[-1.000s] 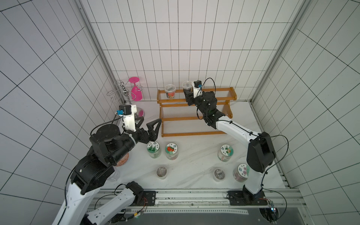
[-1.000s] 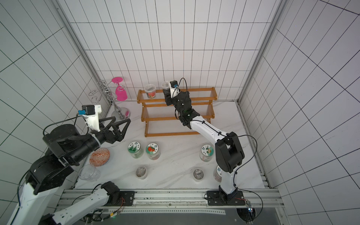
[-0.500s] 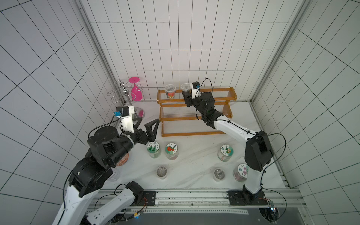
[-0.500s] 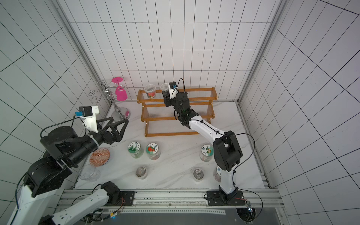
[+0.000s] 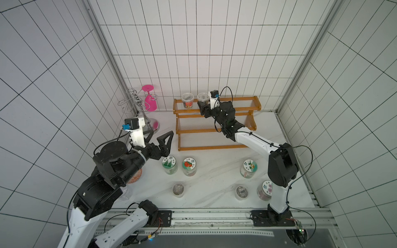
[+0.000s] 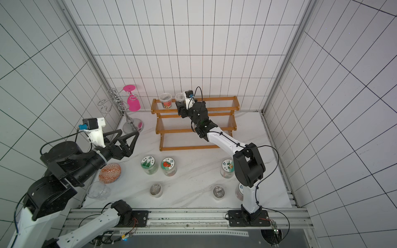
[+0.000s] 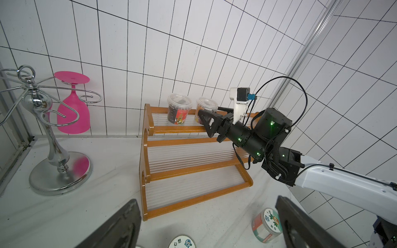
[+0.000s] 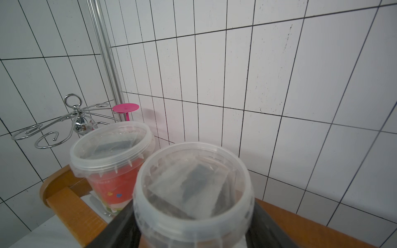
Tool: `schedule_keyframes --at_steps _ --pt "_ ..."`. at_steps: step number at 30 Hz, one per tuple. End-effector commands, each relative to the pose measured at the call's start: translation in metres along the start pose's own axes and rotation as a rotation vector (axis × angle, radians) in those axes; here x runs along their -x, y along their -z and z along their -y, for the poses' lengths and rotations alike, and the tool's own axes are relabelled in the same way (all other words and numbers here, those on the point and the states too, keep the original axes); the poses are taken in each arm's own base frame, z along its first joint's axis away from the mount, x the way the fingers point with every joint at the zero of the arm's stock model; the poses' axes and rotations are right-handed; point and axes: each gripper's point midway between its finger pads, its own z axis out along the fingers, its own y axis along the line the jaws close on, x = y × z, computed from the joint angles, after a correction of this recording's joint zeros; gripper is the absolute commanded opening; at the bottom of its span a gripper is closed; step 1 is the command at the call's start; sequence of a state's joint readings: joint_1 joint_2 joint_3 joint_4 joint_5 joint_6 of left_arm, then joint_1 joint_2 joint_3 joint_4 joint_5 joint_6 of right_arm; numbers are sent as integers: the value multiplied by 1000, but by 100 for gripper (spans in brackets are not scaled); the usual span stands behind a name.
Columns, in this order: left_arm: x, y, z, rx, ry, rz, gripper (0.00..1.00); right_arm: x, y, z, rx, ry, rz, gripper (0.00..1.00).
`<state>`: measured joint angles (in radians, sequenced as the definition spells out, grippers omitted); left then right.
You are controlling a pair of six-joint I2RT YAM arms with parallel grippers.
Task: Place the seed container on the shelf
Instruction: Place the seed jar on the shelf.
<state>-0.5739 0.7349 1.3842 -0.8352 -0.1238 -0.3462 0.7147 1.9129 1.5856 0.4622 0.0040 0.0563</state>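
**Tub on the top tier, release in hand**

The seed container (image 5: 203, 97) stands upright on the top, far tier of the shelf (image 5: 214, 147), toward its left end. It is just right of a second tub (image 5: 187, 99) with a red label. In the right wrist view its base appears to rest on the ribbed board, and its lid is on.

The right pincer (image 7: 208, 114) reaches in from the near side, one jaw on each side of the container's lower body. The jaws are so close to the wall that I cannot tell whether they press it or stand just clear.

The left pincer (image 6: 126, 135) hangs above the left part of the counter (image 5: 214, 171), jaws spread wide and empty, well apart from the shelf.

I judge the step to be the let-go at the end of the placing. The next move calls for jaws clearly off the wall, then a straight pull-back toward the near side. The neighbouring tub sits close, so a sideways drift could knock either one over.
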Motion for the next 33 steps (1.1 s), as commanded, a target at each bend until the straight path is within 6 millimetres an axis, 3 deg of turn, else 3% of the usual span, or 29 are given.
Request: schedule_keyframes --at_steps 1,13,25,33 --pt "-4 0 -5 23 -13 -8 99 17 -1 -5 6 -3 40 79" --pt "-7 -2 -5 16 -4 -16 99 33 26 -1 -18 36 43 87" --pt "-10 -1 -5 15 0 -21 99 27 44 4 -38 56 6 80" --pt "-28 -14 -3 3 -15 -100 99 33 82 -4 18 53 -46 80"
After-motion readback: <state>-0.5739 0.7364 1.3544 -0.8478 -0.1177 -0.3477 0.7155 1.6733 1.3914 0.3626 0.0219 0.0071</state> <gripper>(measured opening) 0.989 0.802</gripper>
